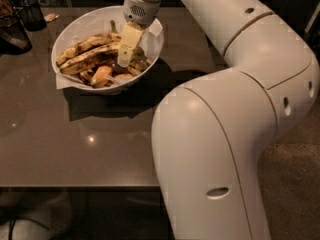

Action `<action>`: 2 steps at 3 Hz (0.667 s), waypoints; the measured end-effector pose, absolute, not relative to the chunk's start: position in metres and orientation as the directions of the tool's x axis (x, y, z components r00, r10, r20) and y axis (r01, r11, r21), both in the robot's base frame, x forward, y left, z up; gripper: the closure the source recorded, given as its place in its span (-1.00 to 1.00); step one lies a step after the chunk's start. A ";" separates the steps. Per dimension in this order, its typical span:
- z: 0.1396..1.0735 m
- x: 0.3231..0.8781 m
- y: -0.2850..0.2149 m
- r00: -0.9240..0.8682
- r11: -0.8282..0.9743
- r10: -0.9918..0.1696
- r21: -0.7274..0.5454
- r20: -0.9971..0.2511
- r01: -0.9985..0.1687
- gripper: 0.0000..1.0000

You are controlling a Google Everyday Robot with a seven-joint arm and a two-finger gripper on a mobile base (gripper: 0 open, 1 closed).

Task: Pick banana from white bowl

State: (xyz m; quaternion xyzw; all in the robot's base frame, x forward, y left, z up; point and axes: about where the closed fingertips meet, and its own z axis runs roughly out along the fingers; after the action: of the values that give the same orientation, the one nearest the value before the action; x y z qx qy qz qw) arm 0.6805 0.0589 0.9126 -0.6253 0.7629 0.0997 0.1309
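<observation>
The white bowl [75, 26], lined with white paper, stands at the table's far left. Two long overripe bananas lie across it side by side. The banana [89, 59], yellow with dark streaks, is the nearer one. The browner-spotted one [87, 43] lies behind it. My gripper [125, 56] reaches down into the bowl from the arm above. Its tip is at the right ends of the bananas, touching or nearly touching them. The bananas' right ends are hidden behind it.
Short banana and orange pieces [102, 75] lie at the bowl's front. A dark wire cup [31, 14] and a dark object [12, 35] stand at the far left. My large white arm [215, 149] covers the table's right side. The table's front edge [75, 186] is near.
</observation>
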 end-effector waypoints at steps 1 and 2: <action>0.913 0.681 0.059 -0.184 0.198 -0.928 -0.012 -0.324 -0.980 -0.63; 0.913 0.681 0.059 -0.184 0.198 -0.928 -0.012 -0.324 -0.980 -0.17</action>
State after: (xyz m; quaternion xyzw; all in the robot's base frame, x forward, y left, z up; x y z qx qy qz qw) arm 0.6805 0.0589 0.9126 -0.6253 0.7629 0.0997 0.1309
